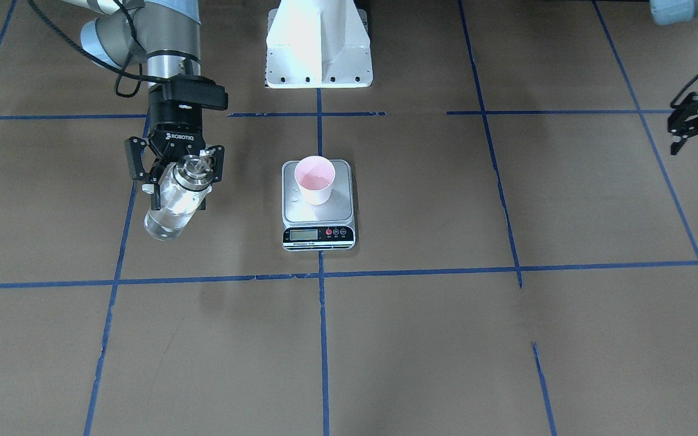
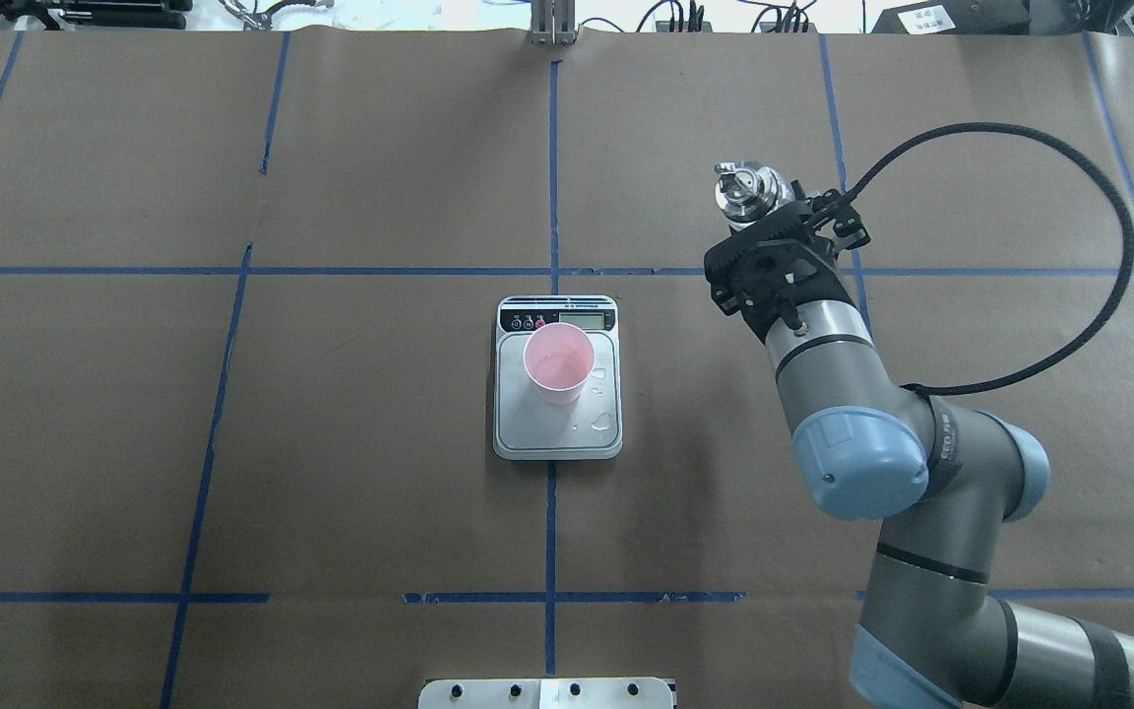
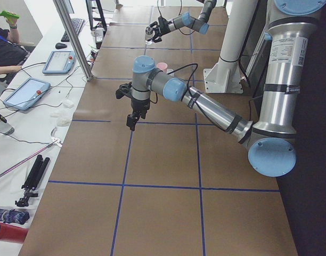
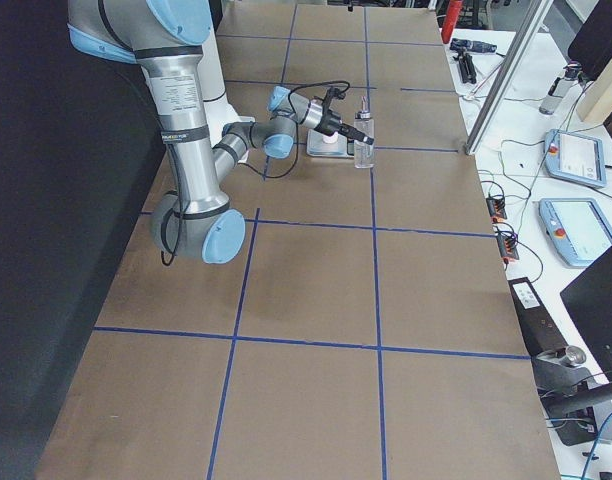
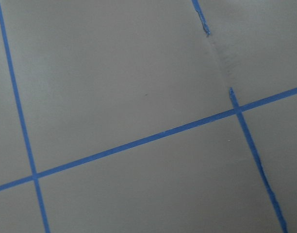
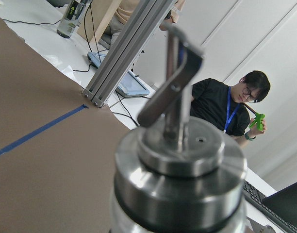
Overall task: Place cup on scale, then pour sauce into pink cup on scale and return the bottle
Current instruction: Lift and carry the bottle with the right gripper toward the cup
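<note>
The pink cup (image 1: 315,179) stands upright on the scale (image 1: 319,212), near the display end of the steel platform (image 2: 557,433). A few clear drops lie on the platform beside it. My right gripper (image 1: 176,172) is shut on the neck of the clear glass bottle (image 1: 173,209), which is held tilted out to the scale's side. Its silver collar and spout (image 6: 180,145) fill the right wrist view. The bottle's base is clear of the table. No sauce stream shows. My left gripper (image 1: 685,127) hangs far off, holding nothing; its jaws are open.
The white robot base (image 1: 319,45) stands behind the scale. Blue tape lines (image 5: 139,141) cross the brown paper table. Beyond the far table edge are a metal post (image 4: 506,75), tablets (image 4: 574,155) and a seated person (image 6: 226,104).
</note>
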